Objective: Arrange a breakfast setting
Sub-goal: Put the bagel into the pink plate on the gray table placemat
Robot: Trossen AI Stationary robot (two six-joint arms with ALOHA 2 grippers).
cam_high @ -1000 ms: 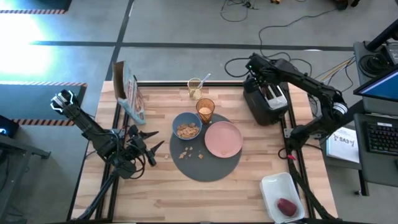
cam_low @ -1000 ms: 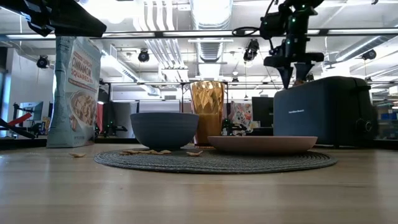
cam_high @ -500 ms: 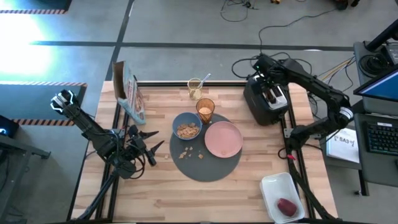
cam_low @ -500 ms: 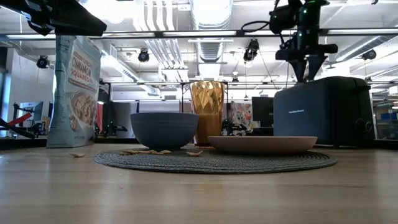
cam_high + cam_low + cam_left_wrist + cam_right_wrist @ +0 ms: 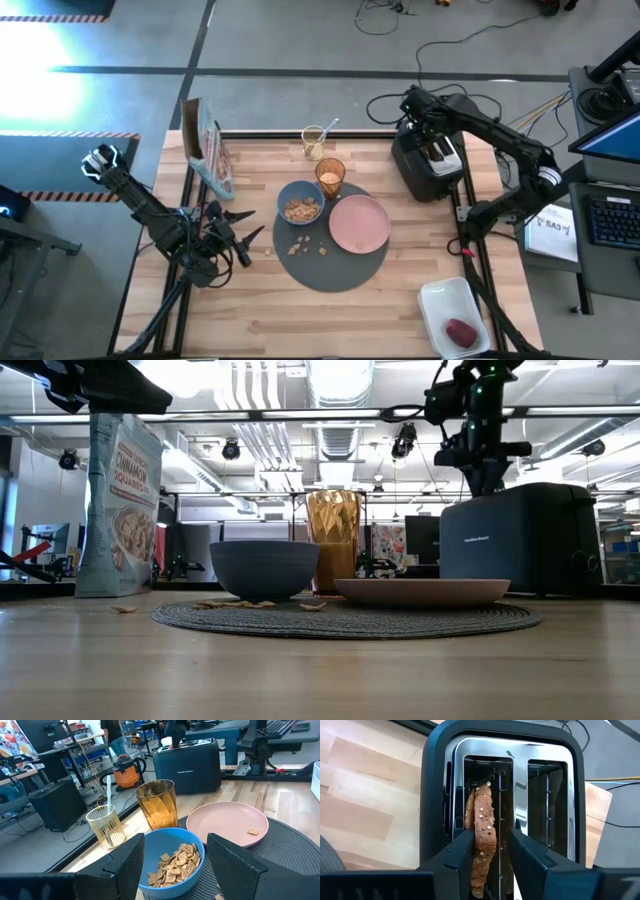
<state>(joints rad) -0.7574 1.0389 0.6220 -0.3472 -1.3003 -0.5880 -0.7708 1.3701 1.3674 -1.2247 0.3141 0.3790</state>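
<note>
A toast slice [image 5: 482, 830] stands on edge in one slot of the black toaster [image 5: 425, 170] at the far right. My right gripper [image 5: 490, 837] reaches down into that slot and is closing on the slice. On the dark-grey mat [image 5: 340, 268] rest a blue bowl [image 5: 300, 203] of cereal, a pink plate [image 5: 360, 222] and an amber tumbler [image 5: 330, 177]. A spoon [image 5: 108, 795] stands in a clear glass [image 5: 314, 140] behind them. The red apple [image 5: 460, 332] lies in the white tray [image 5: 440, 300]. My left gripper [image 5: 245, 240] hovers open at the left, facing the bowl. My right gripper takes the toast slice by its two broad faces near the top edge [image 5: 479, 805], one finger [image 5: 465, 845] on each side. The fingers come steeply from above, reaching down into the slot. The slice stands upright with its lower part inside the toaster.
A cereal box [image 5: 210, 150] stands at the far left of the table. Loose cereal pieces [image 5: 298, 245] lie on the mat and on the wood beside it. The toaster's second slot [image 5: 547, 810] is empty. Bare wood stretches along the near edge.
My right gripper has shifted slightly back and forth over the toaster, and its fingers are drawing together around the toast slice. The slice still stands in the slot.
</note>
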